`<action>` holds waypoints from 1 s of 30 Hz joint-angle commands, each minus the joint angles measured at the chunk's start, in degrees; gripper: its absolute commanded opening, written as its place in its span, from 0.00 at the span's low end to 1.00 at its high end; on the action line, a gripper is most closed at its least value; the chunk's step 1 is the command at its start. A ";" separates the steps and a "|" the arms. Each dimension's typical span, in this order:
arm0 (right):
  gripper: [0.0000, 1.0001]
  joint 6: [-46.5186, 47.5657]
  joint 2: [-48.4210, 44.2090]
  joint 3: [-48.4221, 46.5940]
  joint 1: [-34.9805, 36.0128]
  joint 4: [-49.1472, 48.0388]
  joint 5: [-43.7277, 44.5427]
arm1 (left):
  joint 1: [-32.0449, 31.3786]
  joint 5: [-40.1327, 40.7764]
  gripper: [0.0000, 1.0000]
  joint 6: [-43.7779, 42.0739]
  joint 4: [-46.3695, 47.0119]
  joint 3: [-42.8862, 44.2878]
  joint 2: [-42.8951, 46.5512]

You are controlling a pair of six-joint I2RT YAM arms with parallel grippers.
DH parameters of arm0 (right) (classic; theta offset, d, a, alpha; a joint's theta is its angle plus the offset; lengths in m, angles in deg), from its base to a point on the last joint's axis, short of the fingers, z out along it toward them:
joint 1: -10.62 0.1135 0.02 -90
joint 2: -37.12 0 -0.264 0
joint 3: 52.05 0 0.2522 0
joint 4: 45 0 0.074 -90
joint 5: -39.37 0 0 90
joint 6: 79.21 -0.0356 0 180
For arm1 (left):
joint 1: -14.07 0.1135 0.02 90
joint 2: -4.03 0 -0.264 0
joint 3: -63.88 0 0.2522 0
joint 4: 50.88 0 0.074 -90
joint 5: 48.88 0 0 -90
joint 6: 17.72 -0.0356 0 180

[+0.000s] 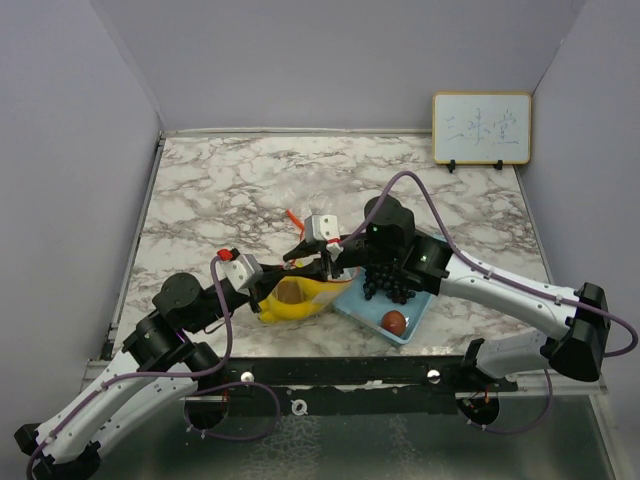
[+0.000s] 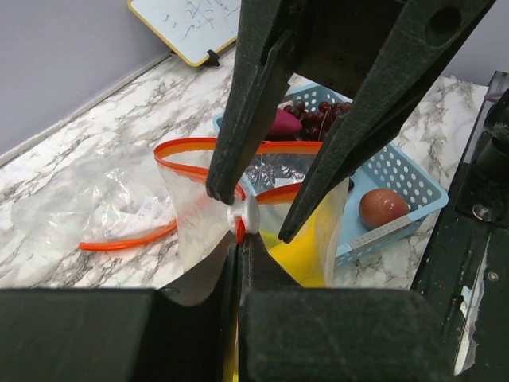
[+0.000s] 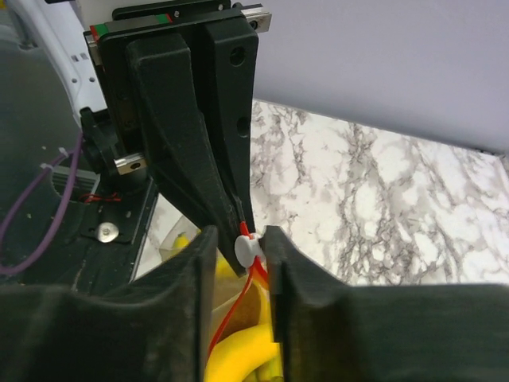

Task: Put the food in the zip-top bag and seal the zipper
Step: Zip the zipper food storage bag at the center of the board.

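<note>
Firstly, left wrist view, left gripper (image 2: 242, 253): pressed together, pinching the orange zipper edge of the bag (image 2: 195, 231) beside the white slider (image 2: 248, 215).
Left wrist view, right gripper (image 2: 251, 216): narrowly spread astride the slider; contact unclear.
Left wrist view, food: bananas (image 2: 301, 259) inside the bag; grapes (image 2: 314, 119), magenta piece (image 2: 282, 123) and red fruit (image 2: 383, 208) in the blue basket (image 2: 413, 171).
Right wrist view, slider: between the right gripper's fingers, at the left gripper's tip.
Top view, bag: held up off the desk (image 1: 250, 190), just beside the basket.

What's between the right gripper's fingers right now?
The white zipper slider, in both wrist views. The right gripper straddles it, contact unclear; the left gripper pinches the bag beside it.
</note>
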 commanded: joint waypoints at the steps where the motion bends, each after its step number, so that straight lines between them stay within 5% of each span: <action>1: 0.37 0.51 -0.79 0.34 -1.00 2.28 -2.06 | -0.03 0.13 0.00 -0.72 2.52 0.58 0.93; 23: 0.34 0.14 2.30 -2.70 -2.34 2.10 -7.33 | 0.01 -0.44 0.00 -0.47 2.67 0.49 0.84; 30: 0.01 0.24 3.03 -3.02 -2.47 3.80 -7.10 | 0.01 -0.03 0.00 -0.54 2.67 0.58 0.93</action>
